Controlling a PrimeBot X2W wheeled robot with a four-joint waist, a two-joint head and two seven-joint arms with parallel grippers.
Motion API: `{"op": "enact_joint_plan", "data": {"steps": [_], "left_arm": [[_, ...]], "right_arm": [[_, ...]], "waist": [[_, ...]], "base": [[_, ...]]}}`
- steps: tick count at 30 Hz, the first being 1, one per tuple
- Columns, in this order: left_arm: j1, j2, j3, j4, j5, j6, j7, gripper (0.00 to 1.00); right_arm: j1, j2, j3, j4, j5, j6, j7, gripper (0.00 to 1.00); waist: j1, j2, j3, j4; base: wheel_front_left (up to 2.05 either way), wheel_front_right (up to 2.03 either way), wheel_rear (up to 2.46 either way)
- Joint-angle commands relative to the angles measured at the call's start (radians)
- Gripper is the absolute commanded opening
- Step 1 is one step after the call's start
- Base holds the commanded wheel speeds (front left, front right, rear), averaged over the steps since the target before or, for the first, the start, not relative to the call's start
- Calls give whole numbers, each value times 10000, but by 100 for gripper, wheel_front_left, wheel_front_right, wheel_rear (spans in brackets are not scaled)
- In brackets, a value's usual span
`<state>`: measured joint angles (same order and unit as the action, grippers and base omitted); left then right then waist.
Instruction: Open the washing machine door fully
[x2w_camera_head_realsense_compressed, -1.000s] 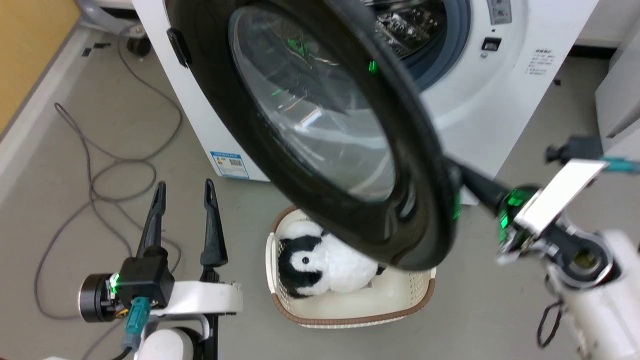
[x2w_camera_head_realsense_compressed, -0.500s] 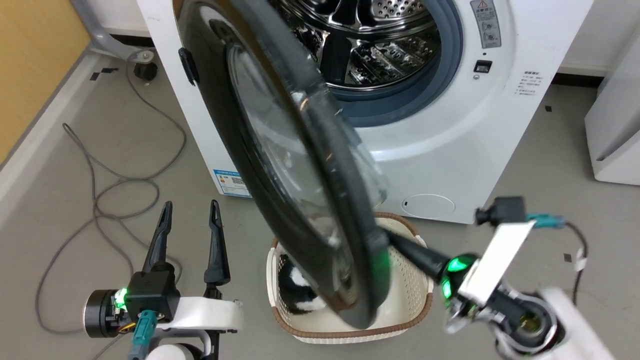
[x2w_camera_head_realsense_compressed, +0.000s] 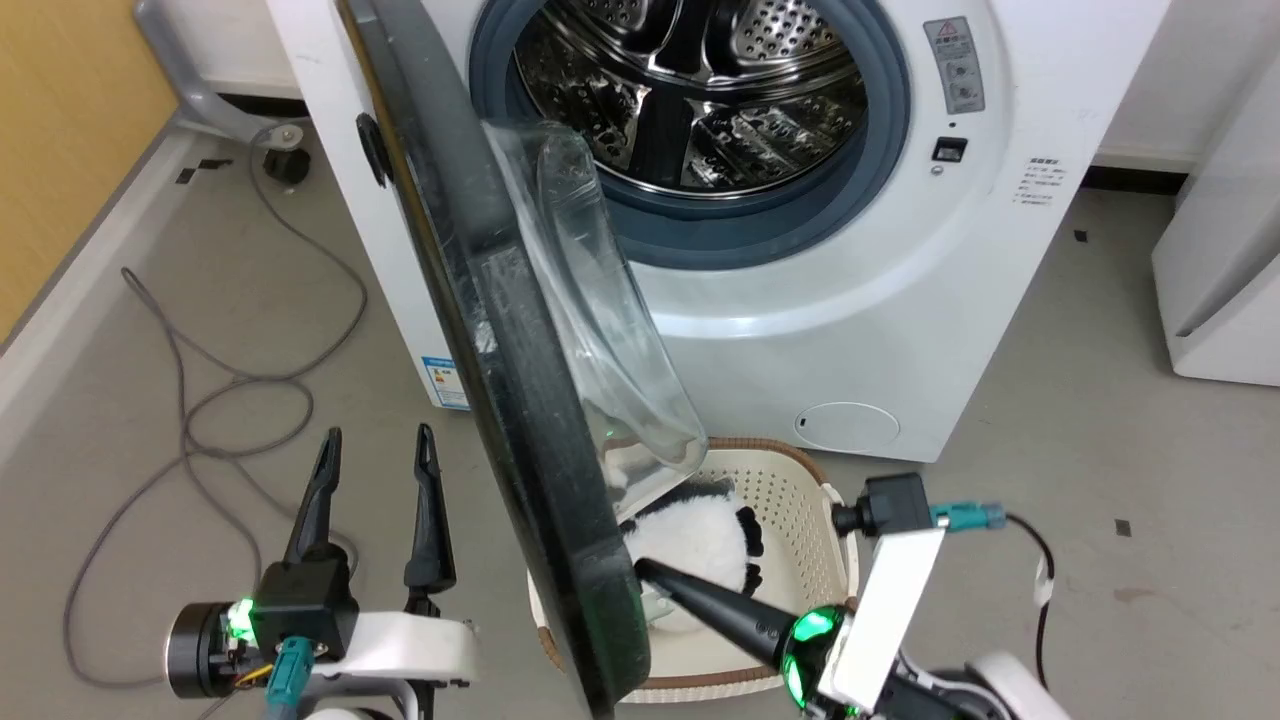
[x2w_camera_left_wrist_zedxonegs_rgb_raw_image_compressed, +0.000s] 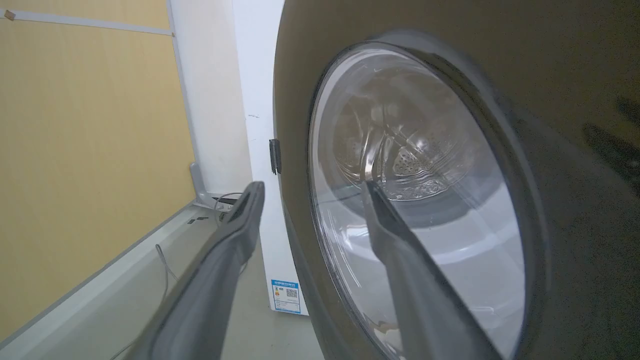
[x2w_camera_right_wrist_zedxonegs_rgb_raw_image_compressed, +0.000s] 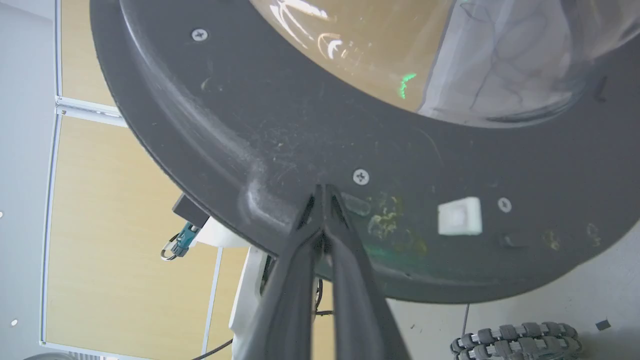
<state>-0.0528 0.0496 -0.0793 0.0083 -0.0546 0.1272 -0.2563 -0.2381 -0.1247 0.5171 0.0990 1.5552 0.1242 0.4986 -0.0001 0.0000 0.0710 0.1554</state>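
The washing machine door (x2w_camera_head_realsense_compressed: 500, 330) stood swung out from the washing machine (x2w_camera_head_realsense_compressed: 900, 300), nearly edge-on to the head camera. It hung from its hinge (x2w_camera_head_realsense_compressed: 372, 150) on the machine's left side, and its free edge reached down over the basket (x2w_camera_head_realsense_compressed: 800, 480). Its clear glass bowl (x2w_camera_head_realsense_compressed: 610, 340) bulged toward the open drum (x2w_camera_head_realsense_compressed: 690, 90) and the grey-blue rubber ring (x2w_camera_head_realsense_compressed: 760, 235). Judged from that angle, the door was about half way round and had more travel left.

It looked like a rigid, fairly weighty disc that would turn only about the hinge and would not flex. The glossy outer face seemed likely to be slippery under hard fingertips. The inner plastic ring, scuffed, ridged and studded with screws in the right wrist view, offered better purchase. The glass was the part to keep off, since a sharp knock from a fingertip could mark or crack it. The best place to act was probably the rim at the free edge, farthest from the hinge, where a light push would turn it most easily.

The right gripper (x2w_camera_head_realsense_compressed: 645, 570) was there, with its two fingers pressed together on nothing. Its tips bore against the inner ring near the lower rim, just beside a screw. That was a push and not a pinch, so the tips could slide along the ring as the door swung.

The left gripper (x2w_camera_head_realsense_compressed: 377, 433) hovered on the outer side with its fingers spread wide, apart from the door. A plush toy (x2w_camera_head_realsense_compressed: 700, 530) lay in the basket below.
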Motion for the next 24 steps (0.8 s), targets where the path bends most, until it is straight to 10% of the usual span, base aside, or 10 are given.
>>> {"op": "enact_joint_plan", "data": {"steps": [1, 12, 19, 24], "left_arm": [[173, 6, 36, 30, 48, -58, -55, 100], [403, 6, 220, 145, 100, -144, -55, 100], [513, 6, 384, 127, 148, -195, -55, 100], [600, 6, 492, 70, 152, -187, -55, 100]], "right_arm": [[230, 79, 39, -80, -59, 65, -53, 0], [567, -474, -1420, -1062, -1570, 65, -3493, 0], [527, -1220, -2096, -569, -4298, 65, -7079, 0], [460, -1301, -3440, -268, -7764, 65, -7591, 0]], "waist": [[1, 0, -36, -25], [1, 0, -454, -241], [1, 0, -590, -456], [1, 0, -580, -667]], "base": [[0, 0, 0], [0, 0, 0], [0, 0, 0], [0, 0, 0]]}}
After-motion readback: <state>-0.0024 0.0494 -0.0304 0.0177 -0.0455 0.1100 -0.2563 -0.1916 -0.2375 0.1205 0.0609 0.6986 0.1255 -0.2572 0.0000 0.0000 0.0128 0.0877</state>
